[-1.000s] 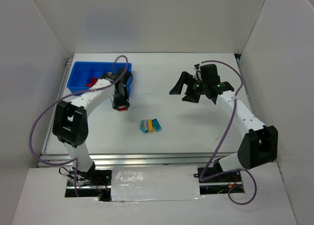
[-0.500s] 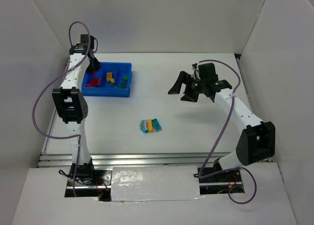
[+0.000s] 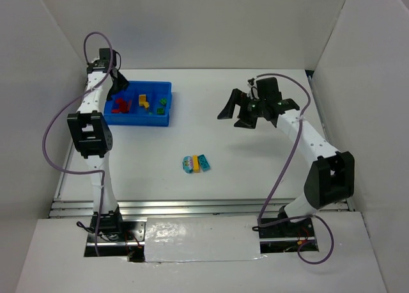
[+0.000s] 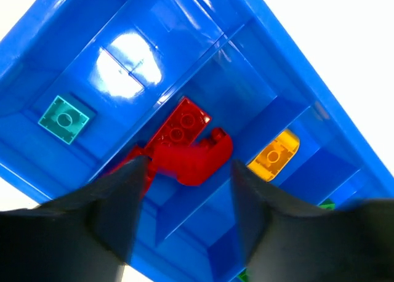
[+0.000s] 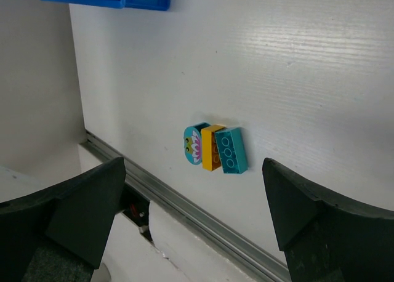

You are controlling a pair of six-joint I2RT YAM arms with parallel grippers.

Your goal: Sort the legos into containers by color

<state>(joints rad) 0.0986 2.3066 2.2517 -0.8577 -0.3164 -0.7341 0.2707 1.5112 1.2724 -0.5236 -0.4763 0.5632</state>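
Swung in over the blue tray, the left gripper is seen with jaws parted above red legos (second compartment). The right gripper is spread wide off to the side of three legos lying on the tabletop.

Bright light, glare on tray

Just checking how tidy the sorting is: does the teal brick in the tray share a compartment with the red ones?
No, a low wall of the tray separates the teal brick from the red bricks next door.
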